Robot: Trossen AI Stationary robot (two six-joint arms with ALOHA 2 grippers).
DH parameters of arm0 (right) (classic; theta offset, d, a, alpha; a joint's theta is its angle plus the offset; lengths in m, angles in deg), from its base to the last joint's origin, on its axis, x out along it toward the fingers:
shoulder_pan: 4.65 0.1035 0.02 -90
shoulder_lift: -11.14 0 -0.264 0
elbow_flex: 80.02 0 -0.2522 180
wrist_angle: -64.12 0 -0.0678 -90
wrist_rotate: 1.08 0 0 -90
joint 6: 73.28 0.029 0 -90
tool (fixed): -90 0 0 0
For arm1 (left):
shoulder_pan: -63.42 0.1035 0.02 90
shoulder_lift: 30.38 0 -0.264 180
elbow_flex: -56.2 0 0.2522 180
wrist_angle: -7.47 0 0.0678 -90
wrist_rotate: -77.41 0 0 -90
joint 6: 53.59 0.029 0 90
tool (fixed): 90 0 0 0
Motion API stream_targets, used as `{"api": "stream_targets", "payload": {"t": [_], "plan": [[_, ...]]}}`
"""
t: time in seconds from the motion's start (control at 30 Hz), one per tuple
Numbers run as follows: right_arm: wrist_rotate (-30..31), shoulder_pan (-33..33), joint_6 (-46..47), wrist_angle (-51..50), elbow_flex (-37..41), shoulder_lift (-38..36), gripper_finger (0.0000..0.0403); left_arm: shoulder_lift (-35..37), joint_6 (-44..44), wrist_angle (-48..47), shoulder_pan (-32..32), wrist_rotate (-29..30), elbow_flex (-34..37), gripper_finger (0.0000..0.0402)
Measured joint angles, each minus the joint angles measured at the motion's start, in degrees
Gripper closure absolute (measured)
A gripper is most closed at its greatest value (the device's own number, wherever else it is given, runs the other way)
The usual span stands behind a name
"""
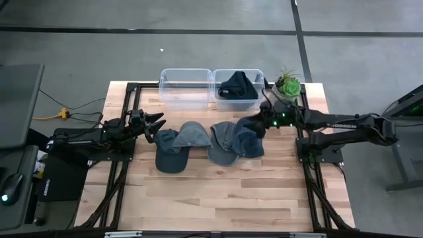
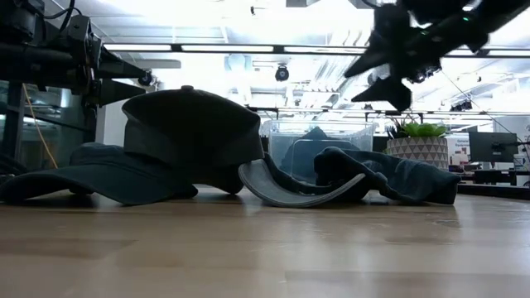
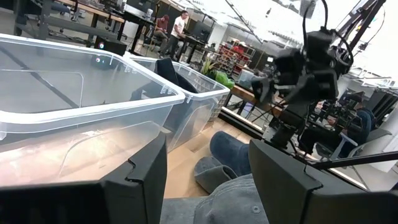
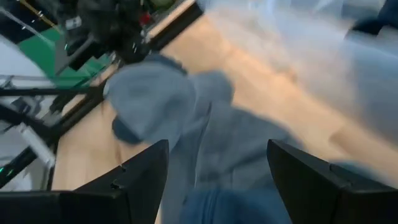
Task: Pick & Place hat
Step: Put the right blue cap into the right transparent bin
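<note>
Wooden slats make up the surface (image 1: 218,192), seen from above on a grey floor, with two clear bins along its far edge. Taking the empty bin (image 1: 186,86) as the landmark, the second bin (image 1: 238,89) sits touching its right side and holds a dark hat (image 1: 238,86), and a potted plant (image 1: 287,83) stands further right beyond that. Just in front of the empty bin lie a dark green cap (image 1: 170,149) and a grey-blue cap (image 1: 193,135), touching each other; further right of them two blue denim hats (image 1: 236,139) overlap. The left end effector (image 1: 156,125) hovers in front of the empty bin's left corner, beside the green cap, fingers spread and holding nothing. The right end effector (image 1: 250,125) sits over the denim hats, in front of the second bin, also spread and empty. From table height, the green cap (image 2: 141,149) looms in front of the empty bin (image 2: 327,141), the denim hats (image 2: 364,178) lie to the right, and the right end effector (image 2: 389,62) hangs above them. The left wrist camera shows the empty bin (image 3: 68,93) close by, its own fingers (image 3: 134,180) apart. The right wrist camera shows blurred denim hats (image 4: 186,118) beneath fingers (image 4: 323,180) held wide.
</note>
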Motion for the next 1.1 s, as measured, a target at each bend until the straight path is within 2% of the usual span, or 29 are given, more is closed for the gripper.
{"api": "stream_targets", "payload": {"t": [0.23,0.37,0.47,0.67,0.9,1.1], "plan": [[0.71,10.22,-4.26,3.49,10.19,-5.61,0.0137,0.02,0.0,0.0,0.0,0.0,-0.01,0.0209],[5.96,15.64,-6.12,3.39,12.57,-5.18,0.0137,0.01,0.02,0.0,-0.02,0.0,0.0,0.0209],[12.29,19.62,-8.61,3.33,12.7,-3.35,0.0137,0.01,0.0,-0.01,-0.02,0.0,-0.01,0.0209],[27.26,26.69,-15.14,3.36,10.31,2.47,0.0137,0.01,0.0,-0.02,0.0,0.0,-0.01,0.0209],[37.14,33.18,-20.54,3.36,4.97,12.75,0.0137,0.02,0.0,0.0,0.0,0.0,-0.01,0.0209],[46.03,35.5,-19.45,3.35,-1.44,23.06,0.0137,0.0,0.0,0.0,-0.02,0.0,-0.01,0.0209]]}}
